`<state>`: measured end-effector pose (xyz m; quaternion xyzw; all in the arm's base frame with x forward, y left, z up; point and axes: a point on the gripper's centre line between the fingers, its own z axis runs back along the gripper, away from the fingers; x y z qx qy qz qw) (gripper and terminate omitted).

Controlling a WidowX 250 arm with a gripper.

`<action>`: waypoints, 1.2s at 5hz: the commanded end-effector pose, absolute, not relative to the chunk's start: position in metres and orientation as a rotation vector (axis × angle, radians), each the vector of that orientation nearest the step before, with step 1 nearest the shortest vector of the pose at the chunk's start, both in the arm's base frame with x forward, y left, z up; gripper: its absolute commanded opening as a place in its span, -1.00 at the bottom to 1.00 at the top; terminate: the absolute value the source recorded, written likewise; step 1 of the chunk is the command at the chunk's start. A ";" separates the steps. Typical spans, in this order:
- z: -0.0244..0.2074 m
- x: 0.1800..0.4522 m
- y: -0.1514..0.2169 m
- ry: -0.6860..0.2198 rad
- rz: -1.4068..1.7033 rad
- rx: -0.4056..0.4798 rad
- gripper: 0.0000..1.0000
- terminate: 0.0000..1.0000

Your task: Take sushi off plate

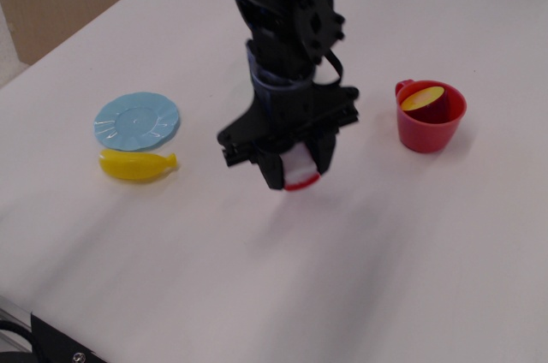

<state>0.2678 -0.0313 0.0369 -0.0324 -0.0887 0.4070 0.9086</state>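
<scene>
My gripper (pixel 298 171) is shut on the sushi (pixel 300 169), a small white block with a red strip at its lower end. It holds the sushi above the white table near the middle, well to the right of the plate. The light-blue plate (pixel 137 121) lies flat and bare at the left. The arm hides the green cabbage toy behind it.
A yellow banana-like toy (pixel 136 165) lies just in front of the plate. A red cup (pixel 430 115) with a yellow piece inside stands at the right. The white table (pixel 385 243) stretches out in front of the gripper.
</scene>
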 end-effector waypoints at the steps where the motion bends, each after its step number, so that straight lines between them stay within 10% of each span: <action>1: 0.024 0.240 -0.056 -0.134 0.752 -0.096 -1.00 -1.00; 2: 0.025 0.236 -0.060 -0.134 0.756 -0.095 -1.00 -1.00; 3: 0.024 0.235 -0.058 -0.114 0.753 -0.095 1.00 -1.00; 6: 0.065 0.235 -0.058 -0.234 0.681 -0.103 1.00 -1.00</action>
